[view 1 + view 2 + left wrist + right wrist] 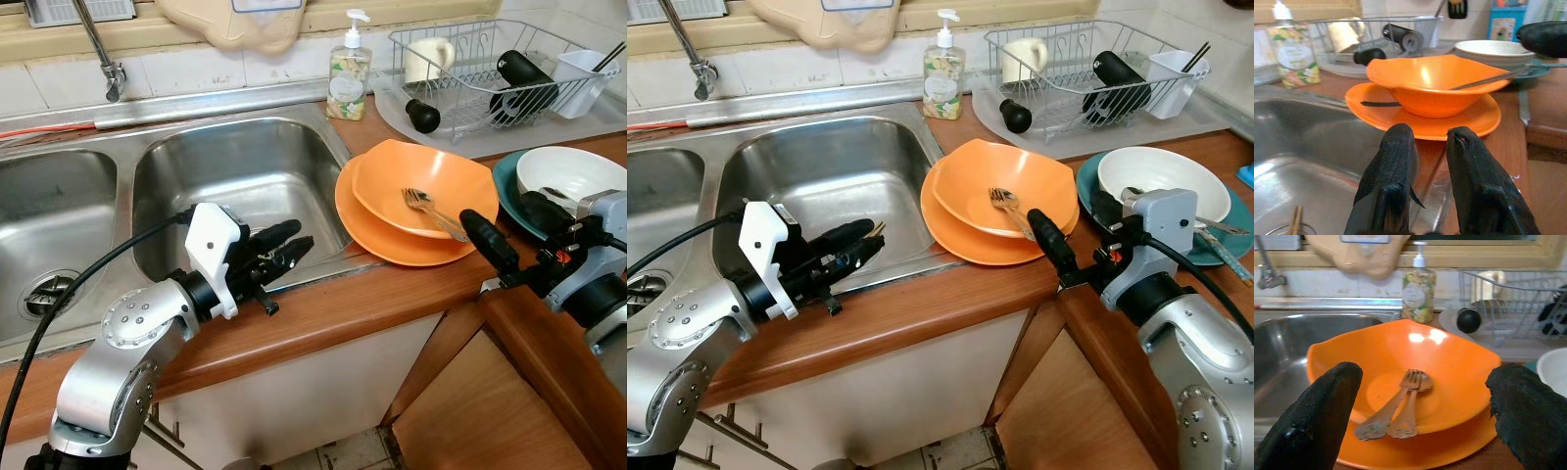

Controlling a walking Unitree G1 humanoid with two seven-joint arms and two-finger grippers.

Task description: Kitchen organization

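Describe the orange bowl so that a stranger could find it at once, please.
Look at the wooden counter just right of the steel sink. There the orange bowl sits on an orange plate. It holds a fork and spoon.

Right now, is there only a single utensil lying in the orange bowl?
No. The right wrist view shows a fork and a spoon lying side by side in the orange bowl.
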